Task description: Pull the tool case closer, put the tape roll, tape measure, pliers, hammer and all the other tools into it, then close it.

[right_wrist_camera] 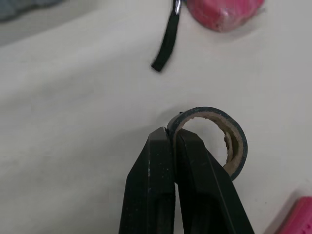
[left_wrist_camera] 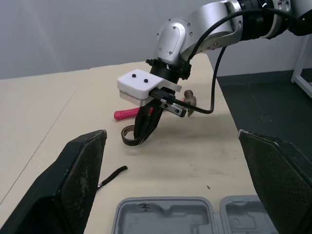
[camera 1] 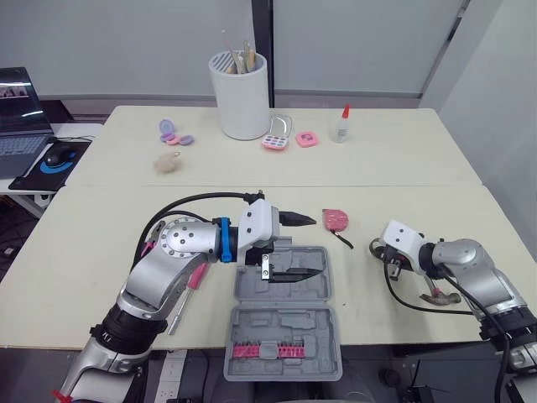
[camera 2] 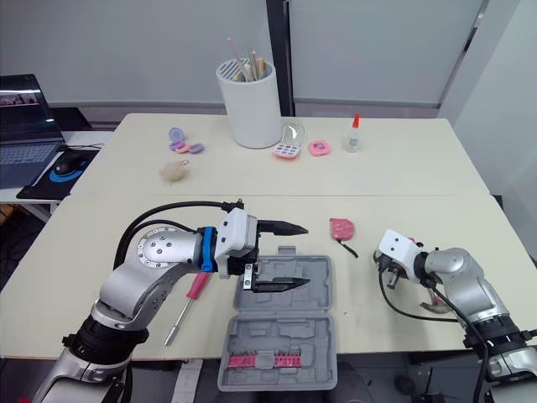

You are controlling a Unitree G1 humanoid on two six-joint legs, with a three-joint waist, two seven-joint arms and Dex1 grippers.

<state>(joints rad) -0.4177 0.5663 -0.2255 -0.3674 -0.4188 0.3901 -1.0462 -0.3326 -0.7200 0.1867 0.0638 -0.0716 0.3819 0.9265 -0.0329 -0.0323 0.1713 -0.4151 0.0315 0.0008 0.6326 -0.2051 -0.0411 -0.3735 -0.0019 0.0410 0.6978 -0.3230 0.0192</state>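
— How's the tape roll [right_wrist_camera: 237, 142] look?
— Dark ring, tan core, near the pink tape measure [right_wrist_camera: 224, 12] on the desk [right_wrist_camera: 73, 97]. Right pincer [right_wrist_camera: 171, 134] clenched on its rim; left pincer [camera 1: 317, 246] spread wide over the tool case [camera 1: 285, 323].

No legible txt, brand, no. or sign anywhere. Laptop screen [camera 1: 15, 91] far left, off the tabletop: lit, content too small to read. Glue bottle [camera 1: 340, 126] far right: label can't be made out. Tape measure [camera 1: 336, 219] nr centre: pink casing, markings not resolvable. Tape roll [right_wrist_camera: 214, 141], right side: brown inner core, no print readable. Tool case [camera 1: 285, 323] nr edge: moulded grey shell, any lettering too small to tell.
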